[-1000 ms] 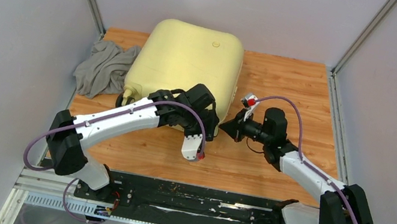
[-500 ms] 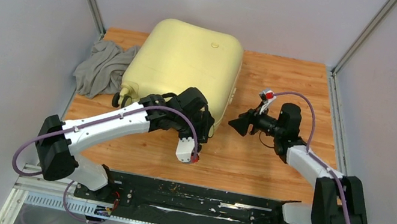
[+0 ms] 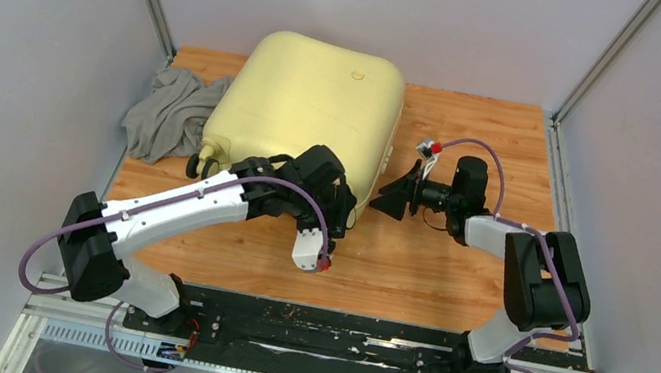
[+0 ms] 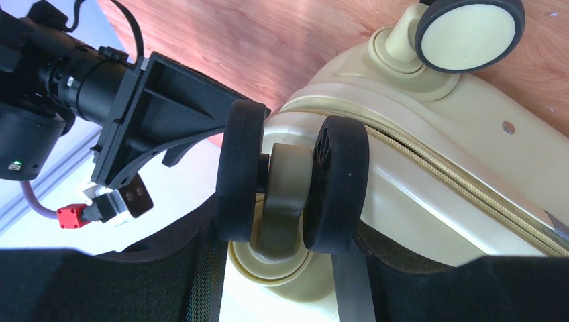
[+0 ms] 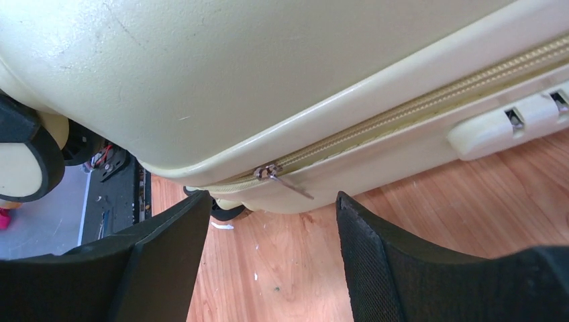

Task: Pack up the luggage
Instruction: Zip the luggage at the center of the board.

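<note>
My left fingers look clamped on a near-corner wheel of the luggage, bracing it. My right fingers are spread wide and hold nothing, hovering at the luggage's near-right corner. The zipper pull tab sits just ahead of the gap between them, untouched. The luggage lies flat and shut on the tabletop, and a grey cloth sits outside it against its left edge. With the cloth unpacked and the shell closed, I take this as the zipper step, most likely opening the luggage so the cloth can go in. I can't tell from here how much of the zipper is already run. Next I'd ease the right fingers forward until the tab is between the pads, then close on it. The tab is thin and angled off the shell, so the line-up must be careful, and the left hold should stay firm to stop the luggage sliding. Compared with a second ago, the right arm has folded its elbow in and its wrist sits slightly farther along the luggage's right side. The left arm's base link has swung outward, and the luggage's near end looks nudged slightly left.
</note>
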Motion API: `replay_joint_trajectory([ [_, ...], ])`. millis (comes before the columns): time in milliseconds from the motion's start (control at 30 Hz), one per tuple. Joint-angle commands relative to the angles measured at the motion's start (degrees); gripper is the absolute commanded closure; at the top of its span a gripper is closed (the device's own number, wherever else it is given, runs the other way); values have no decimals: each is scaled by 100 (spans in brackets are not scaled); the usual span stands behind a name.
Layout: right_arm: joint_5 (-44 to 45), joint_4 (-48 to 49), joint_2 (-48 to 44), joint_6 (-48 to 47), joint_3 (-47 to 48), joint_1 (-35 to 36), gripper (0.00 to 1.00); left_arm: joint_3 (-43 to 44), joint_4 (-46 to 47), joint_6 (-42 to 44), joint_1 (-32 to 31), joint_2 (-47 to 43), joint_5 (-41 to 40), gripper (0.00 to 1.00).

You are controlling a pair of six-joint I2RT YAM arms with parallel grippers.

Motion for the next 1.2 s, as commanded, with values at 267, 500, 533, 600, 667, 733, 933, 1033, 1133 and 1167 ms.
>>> replay_joint_trajectory([
  [267,-744,891,799,339,564,114,50,259,201,467,12,-285,-321,100],
  [500,-916,2111,1036,1187,404,214,78,281,196,337,2,-251,-462,100],
  [533,-909,2256,1040,1281,348,210,81,281,199,327,3,-253,-473,100],
  [600,-875,2600,1041,1485,233,210,89,288,198,310,3,-245,-464,100],
  [667,-808,2970,1047,1731,127,211,97,310,208,299,2,-240,-434,100],
  [733,-746,3329,1058,1959,-2,214,100,351,205,278,2,-213,-438,100],
  [933,-513,3731,1020,2086,-260,283,100,443,204,202,2,-202,-469,100],
  [1033,-407,3844,987,2111,-334,353,100,457,211,190,2,-201,-479,100],
  [1133,-303,3875,763,2021,-531,519,100,529,206,59,2,-141,-500,100],
  [1167,-241,3608,570,1867,-619,609,100,583,206,-19,2,-94,-509,100],
])
